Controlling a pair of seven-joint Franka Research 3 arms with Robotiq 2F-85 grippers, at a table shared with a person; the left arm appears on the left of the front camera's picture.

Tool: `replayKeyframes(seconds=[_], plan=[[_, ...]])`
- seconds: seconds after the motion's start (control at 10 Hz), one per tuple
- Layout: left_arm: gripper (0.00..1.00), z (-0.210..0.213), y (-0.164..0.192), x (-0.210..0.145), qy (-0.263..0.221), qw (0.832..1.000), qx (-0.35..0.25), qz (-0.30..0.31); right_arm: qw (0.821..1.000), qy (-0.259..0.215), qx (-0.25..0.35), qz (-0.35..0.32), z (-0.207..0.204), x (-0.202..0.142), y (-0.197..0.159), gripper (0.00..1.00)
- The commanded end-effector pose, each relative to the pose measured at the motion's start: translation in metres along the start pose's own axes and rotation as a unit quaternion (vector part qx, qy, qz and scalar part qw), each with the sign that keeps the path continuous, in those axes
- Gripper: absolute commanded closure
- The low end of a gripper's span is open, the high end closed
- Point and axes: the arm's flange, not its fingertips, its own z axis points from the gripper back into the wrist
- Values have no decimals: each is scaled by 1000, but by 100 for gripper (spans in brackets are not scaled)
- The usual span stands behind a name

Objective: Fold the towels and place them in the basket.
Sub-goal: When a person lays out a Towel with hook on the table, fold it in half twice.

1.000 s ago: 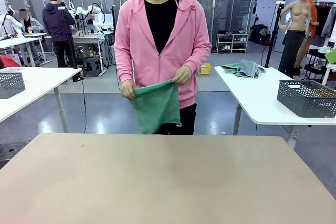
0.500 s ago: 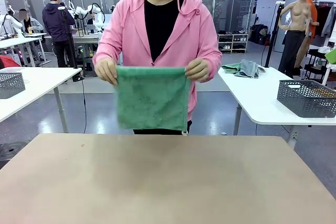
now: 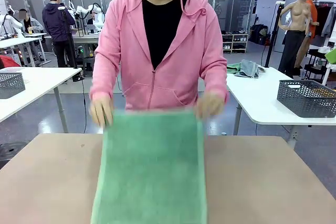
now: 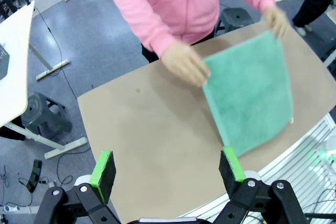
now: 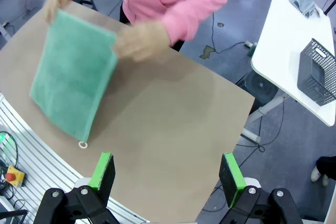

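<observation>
A person in a pink hoodie holds a mint green towel [image 3: 151, 166] by its two far corners and spreads it over the tan table [image 3: 262, 182]. The same towel [image 4: 252, 93] is held up at a tilt in the left wrist view, and as towel [image 5: 73, 74] in the right wrist view, with a small white loop [image 5: 83, 144] at its near corner. My left gripper [image 4: 167, 169] hangs open high above the table's near edge. My right gripper [image 5: 167, 170] is likewise open above the table, with nothing between its fingers. A dark grey mesh basket [image 3: 307, 97] stands on the white side table at the right.
More towels [image 3: 242, 68] lie in a heap at the far end of the white side table [image 3: 257, 98]. Another mesh basket [image 3: 10, 83] sits on a white table at the left. The person's hands [image 3: 101, 109] are over the far half of the tan table.
The person shook the green towel out, raised it spread at chest height, then leaned forward and brought it down towards the table. Neither gripper has changed.
</observation>
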Motion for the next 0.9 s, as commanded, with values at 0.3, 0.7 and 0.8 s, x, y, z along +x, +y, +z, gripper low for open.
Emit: replayKeyframes(seconds=[0.3,0.7,0.8], plan=[[0,2,-1,0,-2,1000,-1,-1,1000,3,1,0,1,-1,0,0],[0,2,-1,0,-2,1000,-1,-1,1000,3,1,0,1,-1,0,0],[0,2,-1,0,-2,1000,-1,-1,1000,3,1,0,1,-1,0,0]])
